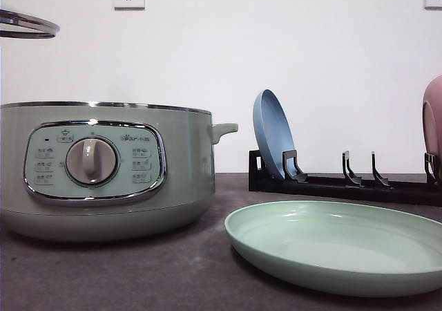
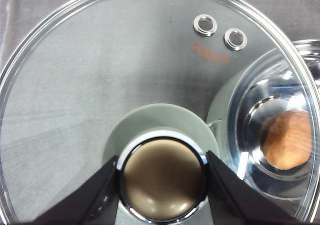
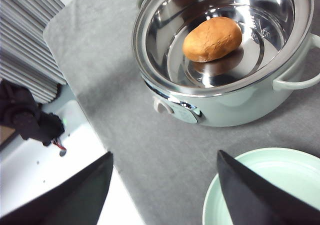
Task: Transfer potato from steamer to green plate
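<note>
I see a white wall (image 1: 276,62) behind a dark grey table (image 1: 138,276). On it stands the steamer (image 1: 103,173), lidless, the potato (image 3: 212,39) inside its steel bowl. The green plate (image 1: 338,245) lies just beside. My left gripper (image 2: 162,180) clamps the glass lid (image 2: 100,85)'s knob; my right gripper (image 3: 165,185) hangs spread, empty.

Potato (image 3: 212,39): inside steamer (image 1: 103,169).
Green plate (image 1: 338,245): right of steamer, in front of rack (image 1: 345,183).
Lid (image 2: 125,85): held above the table, left of steamer.
</note>
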### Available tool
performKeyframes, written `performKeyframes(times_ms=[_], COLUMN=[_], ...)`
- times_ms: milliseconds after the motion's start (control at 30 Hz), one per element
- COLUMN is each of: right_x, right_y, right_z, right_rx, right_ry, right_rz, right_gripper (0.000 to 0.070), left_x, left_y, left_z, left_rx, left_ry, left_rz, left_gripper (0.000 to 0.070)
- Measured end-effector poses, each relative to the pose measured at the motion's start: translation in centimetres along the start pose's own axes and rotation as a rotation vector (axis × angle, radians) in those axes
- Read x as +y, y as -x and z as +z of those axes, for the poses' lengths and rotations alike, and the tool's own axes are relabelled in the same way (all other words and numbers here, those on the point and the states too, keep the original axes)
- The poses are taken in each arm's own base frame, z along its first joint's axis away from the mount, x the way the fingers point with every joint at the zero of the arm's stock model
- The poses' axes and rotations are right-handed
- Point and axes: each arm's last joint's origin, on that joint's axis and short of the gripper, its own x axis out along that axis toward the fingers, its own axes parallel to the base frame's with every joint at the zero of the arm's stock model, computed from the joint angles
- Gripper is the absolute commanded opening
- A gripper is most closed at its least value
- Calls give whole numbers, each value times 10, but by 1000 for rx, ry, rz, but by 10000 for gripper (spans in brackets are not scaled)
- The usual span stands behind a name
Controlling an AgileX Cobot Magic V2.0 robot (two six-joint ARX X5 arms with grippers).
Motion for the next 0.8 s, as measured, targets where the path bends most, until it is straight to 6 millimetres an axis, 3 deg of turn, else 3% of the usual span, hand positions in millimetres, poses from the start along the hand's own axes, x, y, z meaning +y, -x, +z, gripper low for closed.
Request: performKeyframes(times_ms=[200,467,567,800], right_x=[-6,2,4,-7], right_y=[-15,-40,-59,-117], right_z=[14,69,87,113], right_rx=[1,-13,8,61], right_ry=[-65,-64,-64,-103], right_rz=[9,61,71,18], right_gripper=[507,511,547,550], left_x=[1,4,6,10], left_y=[0,0,0,0], left_z=[0,0,0,0], left_rx=[-3,-2,-2,-1], left_ry=[2,4,9,19], left_rz=[3,8,14,23], left_gripper=[1,0,1,0])
